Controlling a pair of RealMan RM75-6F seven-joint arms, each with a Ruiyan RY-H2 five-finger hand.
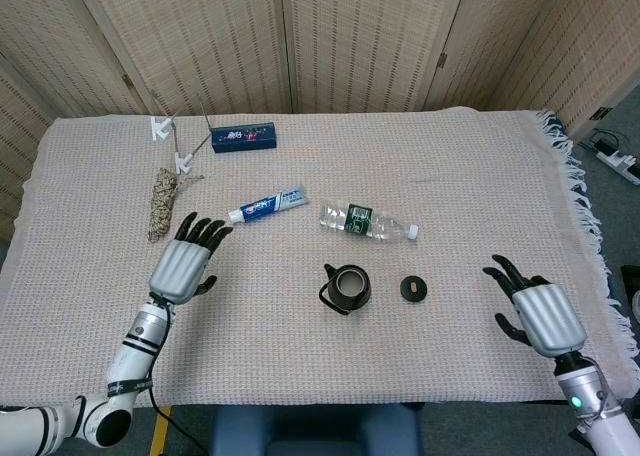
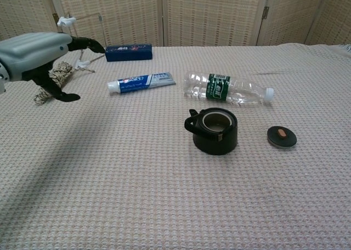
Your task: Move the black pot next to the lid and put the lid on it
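Fingers [image 1: 205,231] spread and empty on both hands, the small black round pot [image 1: 350,287] sits near its flat black lid [image 1: 414,288] on the cloth-covered desk [image 1: 450,176]; a careless right hand [image 1: 535,313] might nudge the lid away.

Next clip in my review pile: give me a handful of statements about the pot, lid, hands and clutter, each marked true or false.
1. The lid sits on the pot. False: it lies on the cloth beside the pot, apart from it.
2. The left hand holds nothing. True.
3. The water bottle stands upright. False: it lies on its side behind the pot.
4. The right hand grips the lid. False: it hangs open near the table's right edge, clear of the lid.
5. The toothpaste tube lies left of the bottle. True.
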